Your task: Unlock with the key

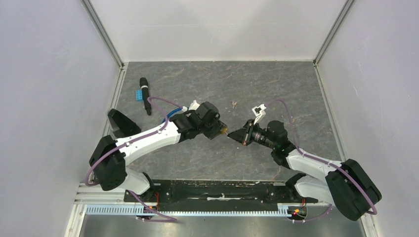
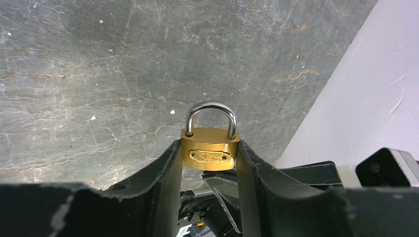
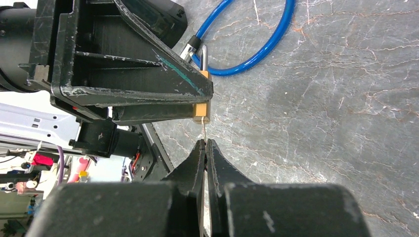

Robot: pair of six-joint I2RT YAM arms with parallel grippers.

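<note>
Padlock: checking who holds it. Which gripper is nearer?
Left. The left gripper clamps the padlock between its jaws; the right gripper sits just off its base, pinching the key.

Both arms reach inward from the near edge, wrists angled toward each other at mid-table. The left gripper (image 1: pixel 221 129) clamps the padlock (image 2: pixel 210 152). The right gripper (image 1: pixel 233 136), fingers pressed together, pinches the key (image 3: pixel 204 130), just beside the left.

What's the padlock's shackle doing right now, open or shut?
Shut. In the left wrist view both legs of the shackle sit down in the padlock.
</note>
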